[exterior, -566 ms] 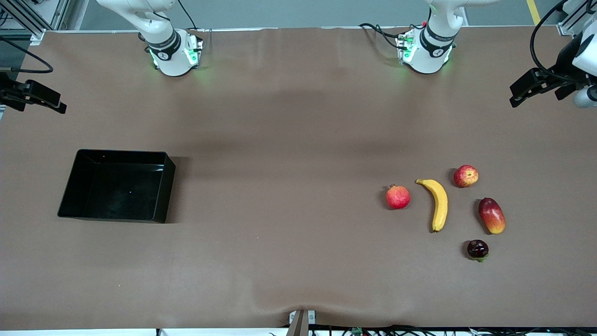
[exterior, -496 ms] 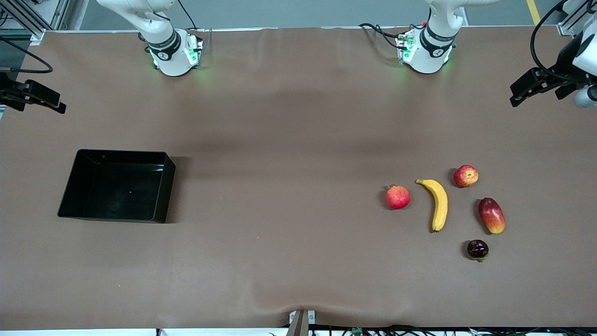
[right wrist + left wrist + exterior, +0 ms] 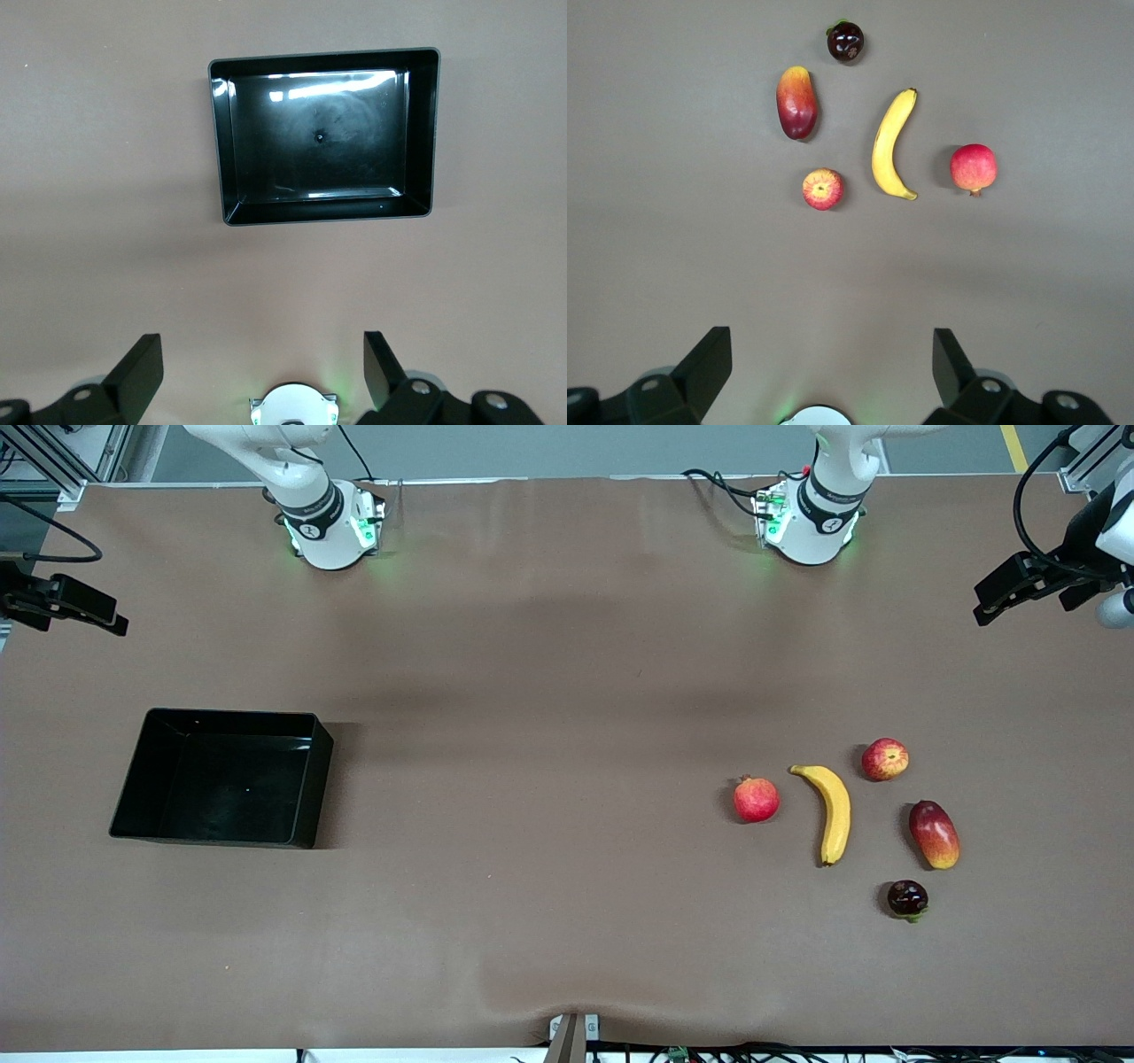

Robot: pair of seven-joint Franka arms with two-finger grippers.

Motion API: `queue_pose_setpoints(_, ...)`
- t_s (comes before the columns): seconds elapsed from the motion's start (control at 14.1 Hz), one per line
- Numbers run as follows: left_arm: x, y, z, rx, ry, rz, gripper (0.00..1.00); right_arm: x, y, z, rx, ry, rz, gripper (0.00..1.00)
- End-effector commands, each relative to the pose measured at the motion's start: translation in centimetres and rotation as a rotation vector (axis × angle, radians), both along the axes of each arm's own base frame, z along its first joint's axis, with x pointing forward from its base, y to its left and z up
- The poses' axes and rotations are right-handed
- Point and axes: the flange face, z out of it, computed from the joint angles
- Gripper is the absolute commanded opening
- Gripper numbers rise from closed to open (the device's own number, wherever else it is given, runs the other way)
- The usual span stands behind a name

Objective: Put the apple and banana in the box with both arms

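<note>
Both grippers up high, jaws wide open, holding nothing. Left gripper (image 3: pixel 828 376) over bare table (image 3: pixel 549 779) at the left arm's end; right gripper (image 3: pixel 261 376) over the right arm's end. Banana (image 3: pixel 833 813) at centre of the fruit cluster: apple (image 3: pixel 885 759) at its 1 o'clock, pomegranate-like fruit (image 3: pixel 756 799) at 9, mango (image 3: pixel 934 834) at 4. Box (image 3: pixel 146 779) well apart, near the right arm.

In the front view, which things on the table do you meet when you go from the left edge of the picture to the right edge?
box → pomegranate-like red fruit → banana → apple → dark round fruit → mango
</note>
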Motion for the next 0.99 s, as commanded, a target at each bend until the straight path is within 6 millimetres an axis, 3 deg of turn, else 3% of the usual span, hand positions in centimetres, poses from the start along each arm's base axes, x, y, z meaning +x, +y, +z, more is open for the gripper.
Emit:
queue_pose_setpoints(0.0, 0.3, 0.3, -1.2, -0.007, 0.043, -0.011, 1.00, -0.7, -0.7, 0.3, -0.003, -0.011, -0.018, 1.00)
queue_pose_setpoints(0.14, 1.6, 0.4, -4.3, 0.000, 0.079, -0.012, 1.00, -0.7, -0.8, 0.5, -0.003, -0.012, -0.021, 1.00)
queue_pose_setpoints(0.35, 3.3, 2.4, -10.0, -0.005, 0.049, 0.018, 1.00, -1.4, -0.9, 1.5, -0.005, -0.031, -0.024, 1.00)
queue_pose_setpoints(0.57, 3.7, 2.5, -17.4, -0.008, 0.005, 0.016, 1.00, -1.4, -0.9, 1.3, -0.005, -0.026, -0.024, 1.00)
queue_pose_setpoints(0.71, 4.0, 4.4, -23.6, -0.017, -0.026, 0.042, 1.00, -1.2, -0.8, 1.0, -0.004, -0.022, -0.022, 1.00)
queue_pose_setpoints(0.78, 3.9, 3.8, -26.5, -0.024, -0.056, 0.028, 1.00, -1.0, -0.7, 0.8, -0.004, -0.022, -0.021, 1.00)
queue_pose_setpoints(0.92, 4.1, 4.6, -31.2, -0.036, -0.084, 0.031, 1.00, -0.8, -0.6, 0.7, -0.004, -0.028, -0.017, 1.00)
